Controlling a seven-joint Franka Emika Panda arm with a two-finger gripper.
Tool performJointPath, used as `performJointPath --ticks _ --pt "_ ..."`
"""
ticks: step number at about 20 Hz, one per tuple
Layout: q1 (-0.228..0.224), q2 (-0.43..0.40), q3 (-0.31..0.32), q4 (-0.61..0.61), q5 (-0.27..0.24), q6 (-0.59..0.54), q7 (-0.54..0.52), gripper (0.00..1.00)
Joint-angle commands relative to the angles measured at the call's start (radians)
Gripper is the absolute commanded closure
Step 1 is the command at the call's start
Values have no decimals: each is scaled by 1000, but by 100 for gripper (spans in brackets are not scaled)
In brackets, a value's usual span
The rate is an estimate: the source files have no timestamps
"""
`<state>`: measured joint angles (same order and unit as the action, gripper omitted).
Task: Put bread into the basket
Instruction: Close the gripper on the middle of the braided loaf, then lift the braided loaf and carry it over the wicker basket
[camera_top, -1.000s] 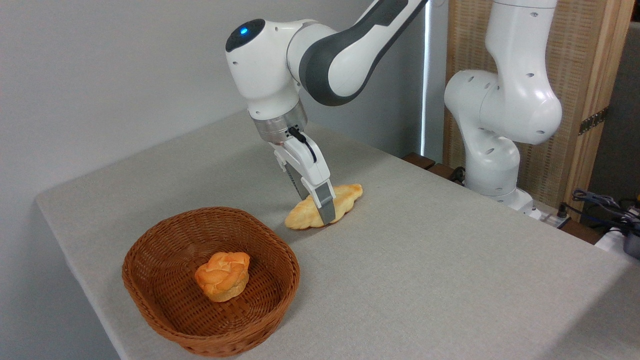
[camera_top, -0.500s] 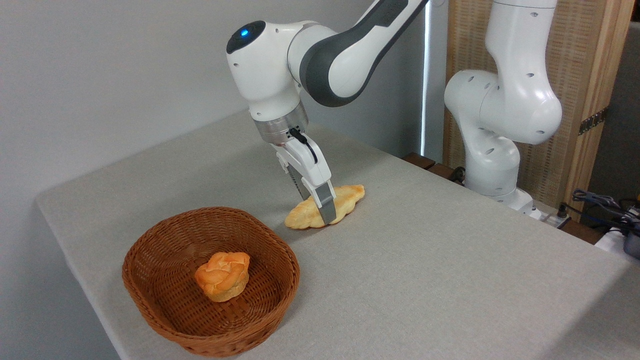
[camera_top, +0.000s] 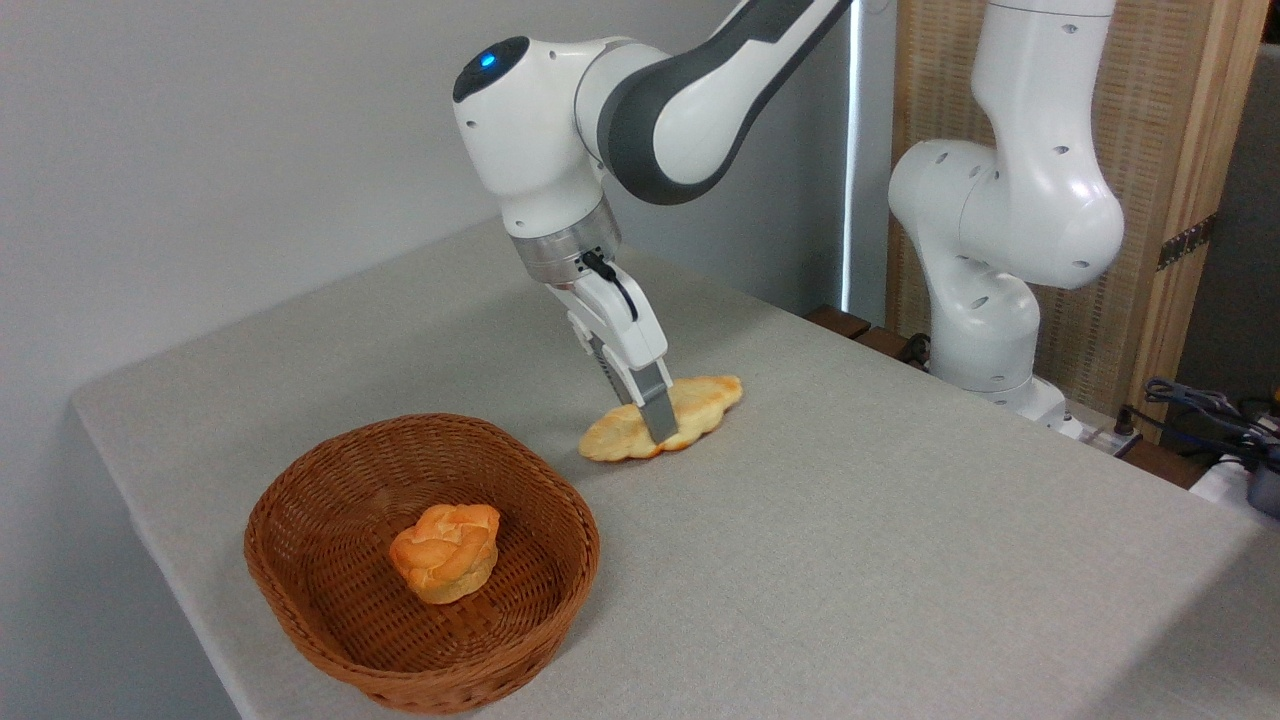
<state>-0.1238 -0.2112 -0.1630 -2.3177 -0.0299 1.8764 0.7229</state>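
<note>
The bread (camera_top: 705, 400), a long pale golden braided loaf with browner tips, lies low over the table just right of and behind the basket. My gripper (camera_top: 646, 420) reaches down onto its middle, one finger (camera_top: 656, 408) in front and the other behind, shut on the loaf. Whether the loaf still touches the cloth I cannot tell. The reddish-brown wicker basket (camera_top: 300, 468) sits at the front left.
A small round orange knotted bun (camera_top: 446, 550) lies inside the basket. The grey table (camera_top: 880, 560) ends in an edge at the left and back. The arm's white base (camera_top: 985, 330) stands at the back right, with cables (camera_top: 1200, 405) beside it.
The gripper has shifted a little to the right, and the bread has moved with it, turning slightly flatter.
</note>
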Motion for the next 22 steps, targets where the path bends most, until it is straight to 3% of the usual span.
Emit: performJointPath --ticks 1,11,15,18,22 --pt "0 -13 10 49 90 -123 16 53" --pt "0 47 69 270 78 -197 36 53" --pt "0 134 123 467 1 -197 32 52" --pt "0 208 125 590 -36 -197 26 52" --pt "0 249 125 639 -88 -174 21 49"
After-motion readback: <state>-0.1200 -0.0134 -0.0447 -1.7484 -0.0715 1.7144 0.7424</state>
